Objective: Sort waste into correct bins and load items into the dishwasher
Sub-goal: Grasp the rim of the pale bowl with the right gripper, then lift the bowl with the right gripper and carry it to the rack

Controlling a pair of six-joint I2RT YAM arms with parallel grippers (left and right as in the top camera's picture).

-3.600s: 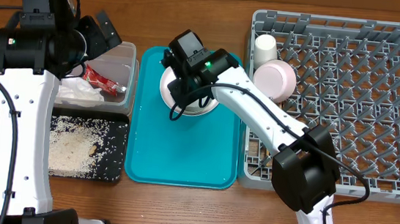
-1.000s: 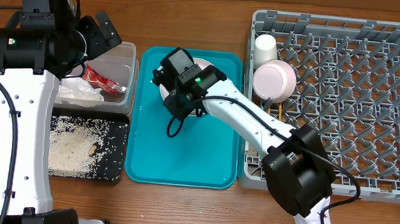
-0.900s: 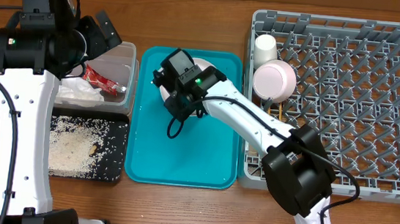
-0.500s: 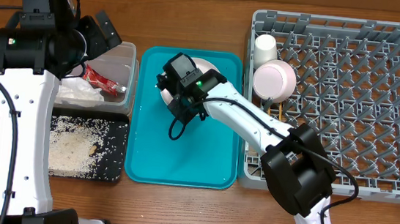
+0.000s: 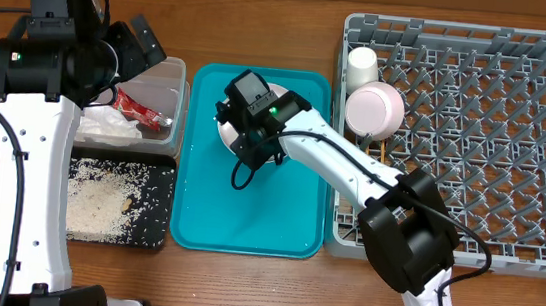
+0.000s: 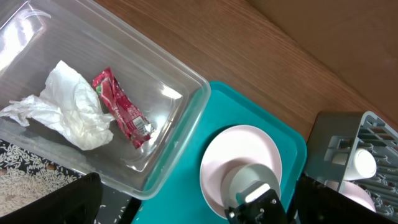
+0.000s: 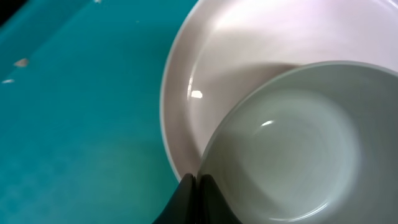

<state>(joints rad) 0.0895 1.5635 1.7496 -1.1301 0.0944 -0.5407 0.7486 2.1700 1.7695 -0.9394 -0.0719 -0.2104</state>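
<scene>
Evidently the grey bowl (image 7: pixel 292 155) is the piece in hand; it sits inside the plate (image 7: pixel 249 37) on the teal tray (image 5: pixel 247 211), left of the rack (image 5: pixel 465 33). The right gripper (image 7: pixel 194 186) has its jaws drawn almost together at the bowl's near rim, seemingly pinching it; the left gripper (image 6: pixel 199 186) hangs over the tub (image 6: pixel 180 93) with jaws spread wide and nothing in them.

The bowl looks like hard, glossy ware; I judge it stiff, fairly light and slippery, and liable to chip if knocked on the pegs. The rim is the only edge thin enough to grip, one jaw inside and one outside; held that way it may swing down from the pinch, so a firm grip and a slow carry seem wise. The plate beneath is smooth too and could drag along if the bowl catches its lip.

By count: one grey bowl and one plate on the tray; one cup (image 5: pixel 363 65) and one pink bowl (image 5: pixel 375 109) in the rack; the chopsticks I cannot make out for certain. One red wrapper (image 6: pixel 121 112) and one napkin (image 6: pixel 68 106) lie in the tub; rice (image 5: pixel 102 202), far too many grains to count, is spread in the black tray (image 5: pixel 157 162); all rest on a wooden worktop.
</scene>
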